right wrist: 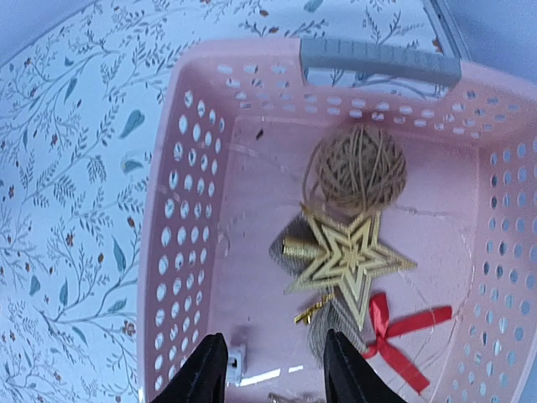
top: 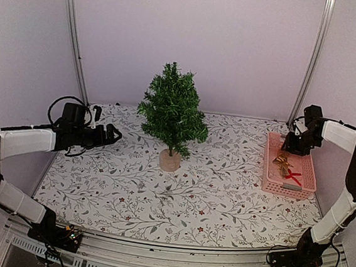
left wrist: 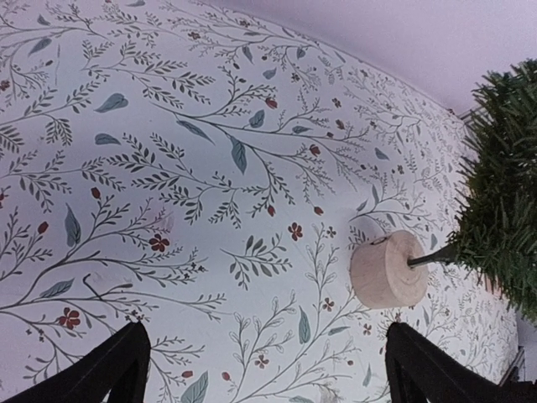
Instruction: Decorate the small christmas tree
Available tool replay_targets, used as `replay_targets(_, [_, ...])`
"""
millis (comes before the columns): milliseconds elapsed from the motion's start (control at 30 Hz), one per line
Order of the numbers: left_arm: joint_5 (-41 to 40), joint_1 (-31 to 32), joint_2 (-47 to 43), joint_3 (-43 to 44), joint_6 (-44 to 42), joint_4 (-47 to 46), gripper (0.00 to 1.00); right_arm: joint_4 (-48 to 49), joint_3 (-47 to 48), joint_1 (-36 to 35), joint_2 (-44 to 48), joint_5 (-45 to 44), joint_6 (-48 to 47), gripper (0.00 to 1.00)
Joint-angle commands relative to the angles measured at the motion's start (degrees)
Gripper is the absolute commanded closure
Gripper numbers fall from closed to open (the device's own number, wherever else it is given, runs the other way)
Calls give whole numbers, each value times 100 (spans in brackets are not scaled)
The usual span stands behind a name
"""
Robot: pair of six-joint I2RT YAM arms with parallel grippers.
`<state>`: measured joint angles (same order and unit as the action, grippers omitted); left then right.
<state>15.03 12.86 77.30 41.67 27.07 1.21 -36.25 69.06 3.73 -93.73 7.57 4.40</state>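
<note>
First, nearest: floral table cover (top: 159, 201), laid flat across the work surface.

Item: pink basket (top: 268, 164), set at the right edge. A gold star (right wrist: 348, 256), a twine ball (right wrist: 359, 168) and a red ribbon bow (right wrist: 394, 327) are seen inside it.

Item: small christmas tree (top: 173, 108), stood upright at the centre on its wood disc base (top: 170, 160), long axis vertical. No ornament is seen on it.

Item: left gripper (top: 112, 133), held at the left, fingers spread with nothing between them. The tree is found near, to its right.

Item: right gripper (top: 290, 144), poised over the far end of the basket, fingers parted and empty. The star is seen beneath them; the tree lies well apart to the left.

Judgement: the pick is best served by the right arm, followed by a leftward carry to the tree.
</note>
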Motion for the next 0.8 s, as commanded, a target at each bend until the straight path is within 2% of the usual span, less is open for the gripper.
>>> replay_targets(0, [42, 8, 33, 215, -117, -29, 1, 404, 520, 14, -580, -223, -248, 58])
replay_targets(133, [-6, 6, 39, 283, -155, 16, 1, 306, 876, 9, -1015, -391, -378, 62])
replay_targets(233, [-21, 8, 35, 311, -165, 63, 1, 192, 788, 12, -1040, -392, -557, 64])
replay_targets(400, [-35, 1, 9, 251, -142, 64, 1, -51, 209, 14, -371, -248, -467, 63])
replay_targets(567, [8, 13, -4, 164, -128, 48, 1, -545, -446, -1, 572, 243, 91, 60])
replay_targets(767, [109, 11, 67, 87, -68, -25, 1, -965, -849, -4, 1064, 78, 543, 54])
